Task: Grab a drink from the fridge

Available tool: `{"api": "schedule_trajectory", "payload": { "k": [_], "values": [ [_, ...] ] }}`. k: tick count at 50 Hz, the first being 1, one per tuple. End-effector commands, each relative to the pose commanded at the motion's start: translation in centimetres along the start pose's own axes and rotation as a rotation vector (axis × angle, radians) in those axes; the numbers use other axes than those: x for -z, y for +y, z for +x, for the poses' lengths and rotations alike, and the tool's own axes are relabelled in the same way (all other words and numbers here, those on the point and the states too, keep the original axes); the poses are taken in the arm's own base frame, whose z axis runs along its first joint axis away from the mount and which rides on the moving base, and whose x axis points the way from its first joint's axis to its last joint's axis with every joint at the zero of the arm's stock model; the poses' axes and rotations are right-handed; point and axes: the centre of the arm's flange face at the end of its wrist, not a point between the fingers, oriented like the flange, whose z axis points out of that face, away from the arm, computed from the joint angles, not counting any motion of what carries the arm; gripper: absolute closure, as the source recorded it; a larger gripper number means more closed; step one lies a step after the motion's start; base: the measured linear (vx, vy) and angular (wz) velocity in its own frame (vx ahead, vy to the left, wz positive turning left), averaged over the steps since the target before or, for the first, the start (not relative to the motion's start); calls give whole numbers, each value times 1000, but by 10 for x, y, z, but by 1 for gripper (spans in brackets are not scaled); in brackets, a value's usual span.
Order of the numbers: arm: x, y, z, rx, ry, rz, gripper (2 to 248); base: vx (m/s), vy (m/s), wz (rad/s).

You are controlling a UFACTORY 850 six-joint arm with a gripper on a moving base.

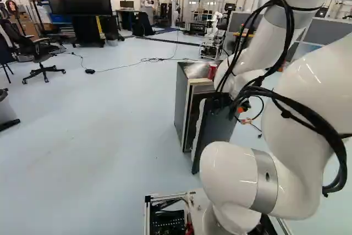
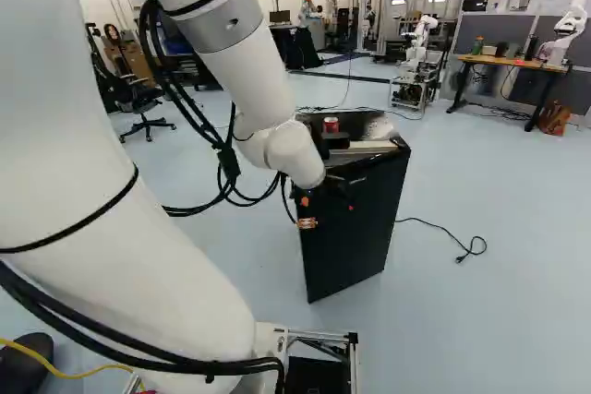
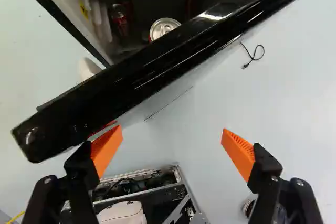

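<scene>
Spread fingers (image 3: 240, 153), fridge door (image 3: 131, 72) ahead, silver-topped drink can (image 3: 163, 26) beyond it

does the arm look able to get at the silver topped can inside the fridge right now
Probably not: the door stands only partly open, and its edge lies between the open pincer and the can. It likely needs swinging wider first.

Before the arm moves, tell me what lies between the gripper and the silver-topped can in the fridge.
In the wrist view, the fridge door's glossy black edge crosses between the open gripper and the silver-topped can.
</scene>
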Motion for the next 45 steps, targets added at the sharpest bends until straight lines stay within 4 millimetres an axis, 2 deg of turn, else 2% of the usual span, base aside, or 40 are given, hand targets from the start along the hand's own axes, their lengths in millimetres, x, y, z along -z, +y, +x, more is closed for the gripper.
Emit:
{"api": "schedule_trajectory", "payload": {
  "k": [45],
  "values": [
    [-17,-18,49,63,122,24,3,0,0,0]
  ]
}}
